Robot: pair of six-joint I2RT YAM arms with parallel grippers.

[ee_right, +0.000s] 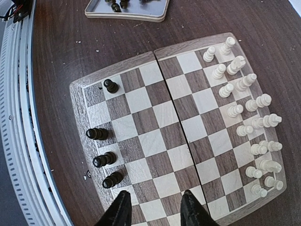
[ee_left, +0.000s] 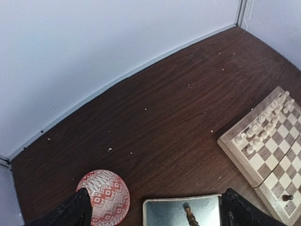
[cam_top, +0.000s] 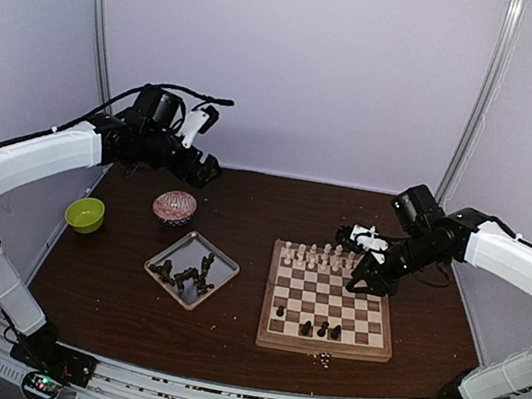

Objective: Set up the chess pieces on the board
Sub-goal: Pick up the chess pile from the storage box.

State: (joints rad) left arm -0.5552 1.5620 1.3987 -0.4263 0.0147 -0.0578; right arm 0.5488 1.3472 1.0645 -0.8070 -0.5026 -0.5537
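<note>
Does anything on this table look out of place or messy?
Most dark chess pieces lie jumbled in the metal tray; only four stand on the chessboard. Pale crumbs are scattered over the tabletop.

One board [cam_top: 331, 297], four dark chess pieces [ee_right: 99, 133] standing on it, one metal tray [cam_top: 193, 249] and two bowls [cam_top: 84, 214].

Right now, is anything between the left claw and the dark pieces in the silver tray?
Only the red-patterned bowl, sitting on the table between the open left gripper and the tray. The gripper hangs above it, so it can probably pass over to the dark pieces.
</note>
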